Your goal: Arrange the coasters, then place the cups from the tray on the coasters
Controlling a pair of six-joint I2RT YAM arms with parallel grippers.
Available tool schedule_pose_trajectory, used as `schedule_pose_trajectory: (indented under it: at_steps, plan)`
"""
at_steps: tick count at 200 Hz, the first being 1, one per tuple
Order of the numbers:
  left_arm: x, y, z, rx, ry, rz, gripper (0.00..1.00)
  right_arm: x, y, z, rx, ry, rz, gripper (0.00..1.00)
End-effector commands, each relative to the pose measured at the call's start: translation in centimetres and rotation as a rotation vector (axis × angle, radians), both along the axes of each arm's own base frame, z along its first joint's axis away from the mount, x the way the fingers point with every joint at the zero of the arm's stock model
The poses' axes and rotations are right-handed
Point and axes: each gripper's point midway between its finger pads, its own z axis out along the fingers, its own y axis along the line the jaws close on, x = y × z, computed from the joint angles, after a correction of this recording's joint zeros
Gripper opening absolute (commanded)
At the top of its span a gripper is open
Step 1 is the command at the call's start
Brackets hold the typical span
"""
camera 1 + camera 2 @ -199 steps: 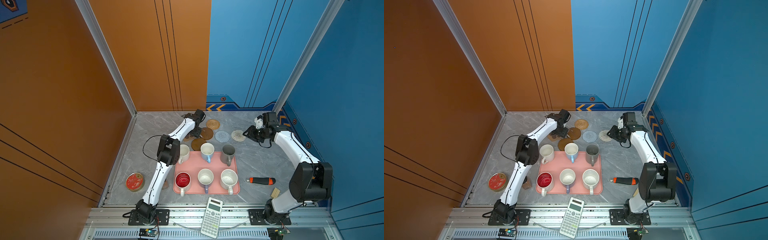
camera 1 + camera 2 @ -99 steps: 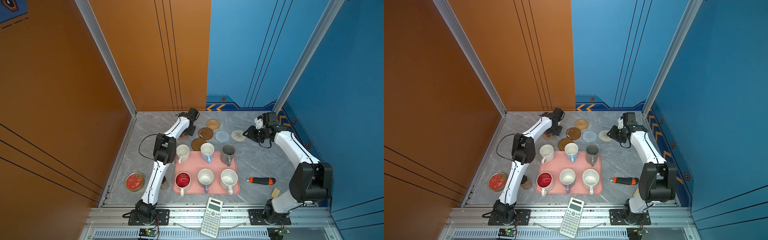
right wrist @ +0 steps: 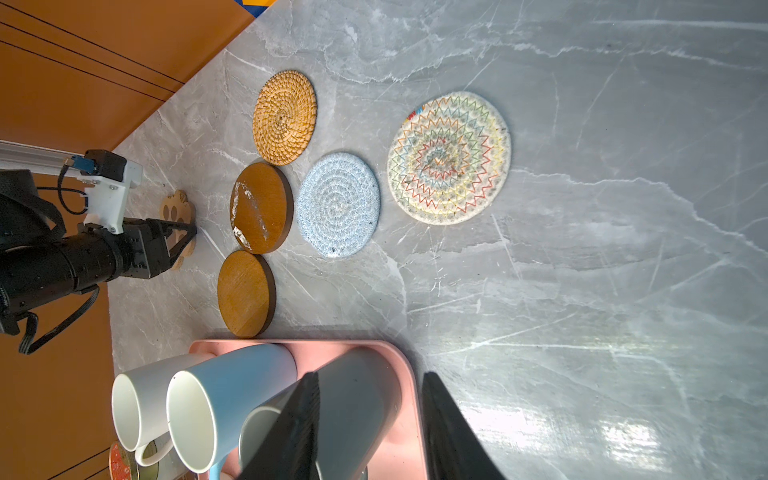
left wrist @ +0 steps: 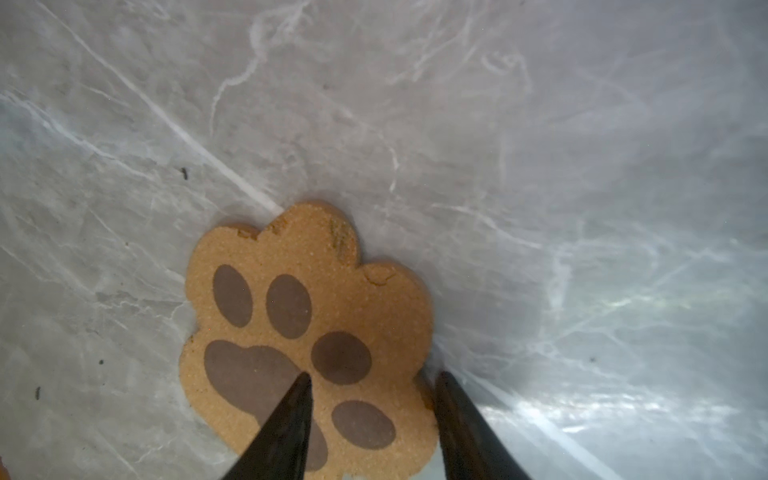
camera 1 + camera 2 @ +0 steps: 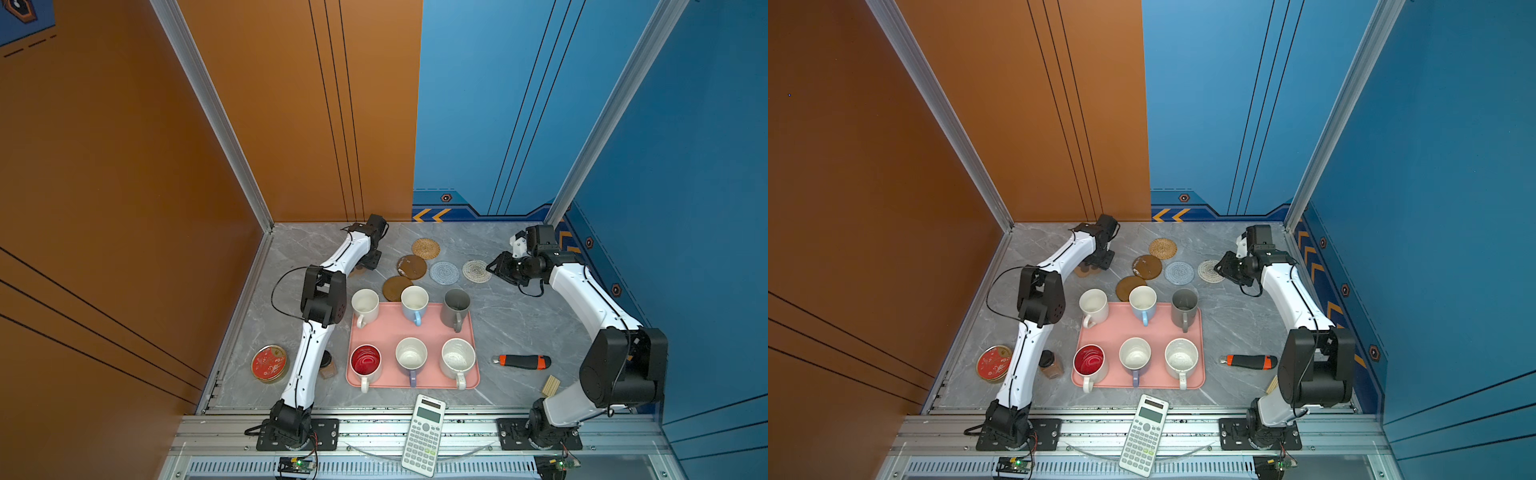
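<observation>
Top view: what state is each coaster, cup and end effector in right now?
Paw coaster, flat.
Rattan coaster, flat, bare.
Scuffed brown coaster, flat, bare.
Plain brown coaster, flat, bare.
Blue coaster, flat, bare.
White coaster, flat, bare.
Cups, all six upright on tray.
Left end effector, open, astride paw coaster's edge.
Right end effector, open, empty.

grey marble tabletop point(image 5: 511, 320) bears pink tray point(image 5: 390, 328), coasters point(image 5: 444, 272), red tin point(image 5: 269, 363), orange-black tool point(image 5: 521, 362)
</observation>
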Motion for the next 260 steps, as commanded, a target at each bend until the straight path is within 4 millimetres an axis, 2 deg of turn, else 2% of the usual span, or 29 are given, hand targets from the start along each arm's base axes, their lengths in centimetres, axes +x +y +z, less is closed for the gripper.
schedule_pose_trajectory:
  at_steps: [1, 41, 70, 116, 142, 167, 188, 218, 260]
  plan:
    - [-1.5, 2.0, -1.1, 0.067, 0.074, -0.001, 0.50, -0.9, -0.2, 0.5, 0.007, 0.001, -0.019, 0.39]
    - [-1.3, 3.4, -1.2, 0.087, 0.076, 0.014, 0.50, -1.0, -0.2, 0.6, 0.009, 0.001, -0.024, 0.40]
    - [-0.8, 4.1, -0.4, 0.081, 0.055, 0.032, 0.51, -0.9, 0.0, 0.6, 0.015, -0.001, -0.024, 0.39]
    - [0.1, 2.3, 3.2, 0.023, -0.018, 0.002, 0.59, -1.0, 0.4, 0.8, 0.018, -0.007, -0.016, 0.39]
    - [-0.1, 0.3, 5.8, -0.022, -0.059, -0.032, 0.66, -1.0, 0.5, 0.9, 0.019, -0.012, -0.013, 0.40]
    - [-1.3, -2.9, 7.4, -0.115, -0.059, -0.093, 0.70, -1.1, 0.5, 0.8, 0.020, -0.011, -0.013, 0.39]
    - [-2.9, -6.1, 7.6, -0.191, -0.029, -0.156, 0.76, -1.2, 0.6, 0.5, 0.026, -0.012, -0.015, 0.40]
    - [-4.8, -9.7, 7.4, -0.246, 0.018, -0.231, 0.81, -1.2, 0.8, 0.1, 0.038, -0.009, -0.012, 0.40]
    - [-7.0, -12.8, 6.1, -0.270, 0.087, -0.303, 0.85, -1.4, 0.8, -0.2, 0.035, -0.001, -0.008, 0.40]
